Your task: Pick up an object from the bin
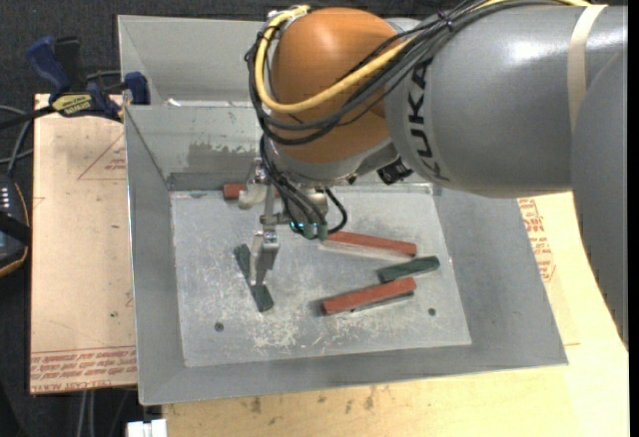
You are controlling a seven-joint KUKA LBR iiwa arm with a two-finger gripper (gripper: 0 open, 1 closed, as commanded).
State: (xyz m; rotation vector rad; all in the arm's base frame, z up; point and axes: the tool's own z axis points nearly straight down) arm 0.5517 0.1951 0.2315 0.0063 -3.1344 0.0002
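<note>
My gripper (pixel 266 260) reaches down into the left half of the bin, below the orange cover. Its tip stands over the middle of a dark green stick (pixel 262 297), which lies flat on the bin floor and runs from upper left to lower right. Whether the tip touches the stick I cannot tell. A small red piece (pixel 233 192) lies near the back wall, just left of the gripper's body.
To the right lie a long red stick (pixel 369 243), a second dark green stick (pixel 407 268) and another red stick (pixel 366 298), close together. The arm and its cables cover the bin's back right part.
</note>
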